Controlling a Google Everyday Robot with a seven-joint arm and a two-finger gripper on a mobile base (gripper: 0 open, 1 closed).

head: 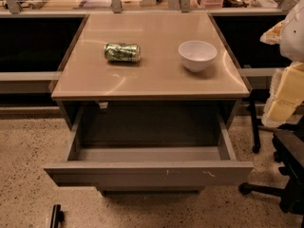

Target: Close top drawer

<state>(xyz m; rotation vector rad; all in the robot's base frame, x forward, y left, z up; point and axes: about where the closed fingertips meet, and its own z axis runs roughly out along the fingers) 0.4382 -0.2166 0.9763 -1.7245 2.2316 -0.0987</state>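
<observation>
The wide grey metal top drawer (147,173) stands pulled well out beneath the tan cabinet surface (156,77), white scratches right of centre on its flat front; a crumpled green can (122,52) lies on its side, apart from a white bowl (197,55); the white and yellow gripper shows at the right edge beside the cabinet, clear of the drawer; whether it is parted or closed cannot be told.

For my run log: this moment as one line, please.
wide grey metal top drawer: open | white and yellow pincer: right edge, apart from drawer | not closed yet
</observation>
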